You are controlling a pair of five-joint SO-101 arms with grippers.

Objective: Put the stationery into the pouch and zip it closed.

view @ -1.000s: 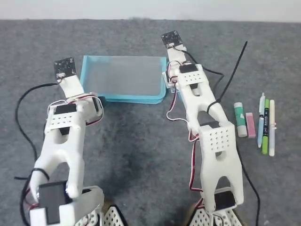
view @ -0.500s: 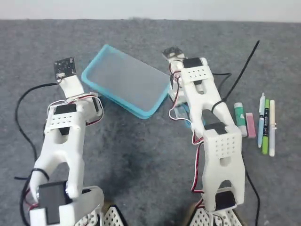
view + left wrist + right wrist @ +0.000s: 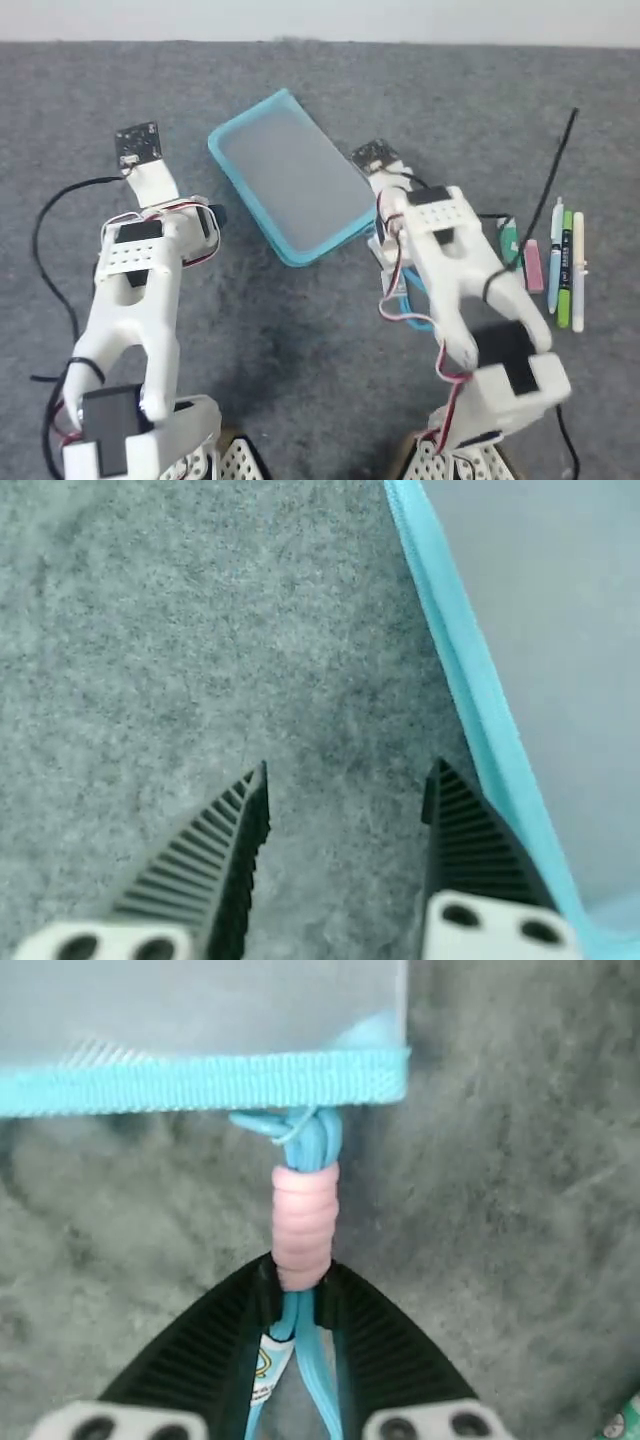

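on the mat [image 3: 300, 340] the pouch [image 3: 295, 180] lies diagonally, its cord [image 3: 318, 1150] pinched in the right gripper [image 3: 300, 1285], left gripper [image 3: 345, 785] wide.

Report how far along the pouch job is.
Done: nothing is packed yet. The pens and eraser lie on the carpet, outside the pouch. In hand: the right pincer is shut on the pouch's pull cord; the left pincer is open beside the pouch's edge. Left: load the stationery and zip it closed. Whether the zip is open, I cannot tell.
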